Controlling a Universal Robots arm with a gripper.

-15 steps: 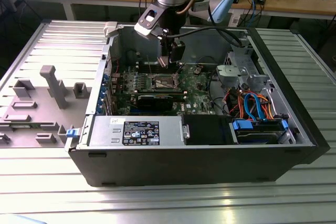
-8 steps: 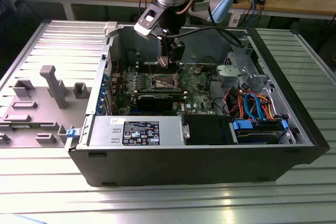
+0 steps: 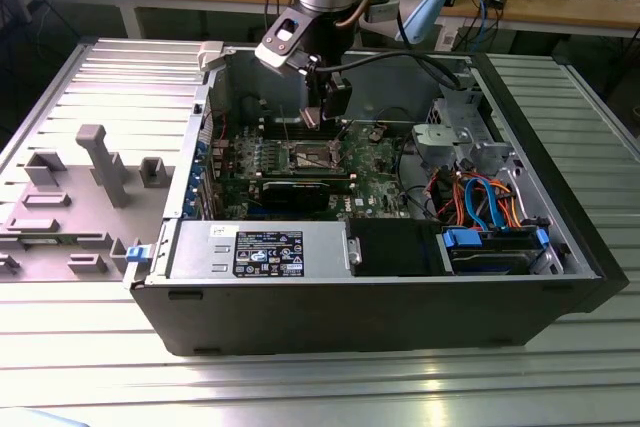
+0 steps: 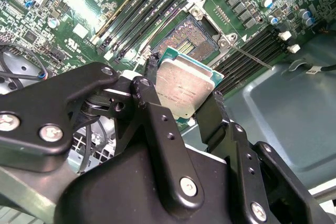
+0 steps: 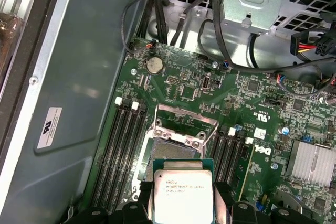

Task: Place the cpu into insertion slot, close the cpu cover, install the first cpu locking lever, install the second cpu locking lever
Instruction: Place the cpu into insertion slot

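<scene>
Two black fingers (image 4: 211,114) clamp flat, square, silver-topped cpu (image 4: 181,90) | above open brownish-gold insertion slot (image 4: 190,40)

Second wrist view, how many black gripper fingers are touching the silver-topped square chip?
2: one black finger presses one edge of the flat silver-topped square cpu, the other finger presses the opposite edge.

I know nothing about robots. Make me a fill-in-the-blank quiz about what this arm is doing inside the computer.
1. The gripper is shut on the ____.
2. That chip hangs ____ the insertion slot, not in it.
3. The cpu cover is ____, not closed.
4. The circuit board around the slot is ____ in colour.
Missing words: cpu; above; open; green.
</scene>
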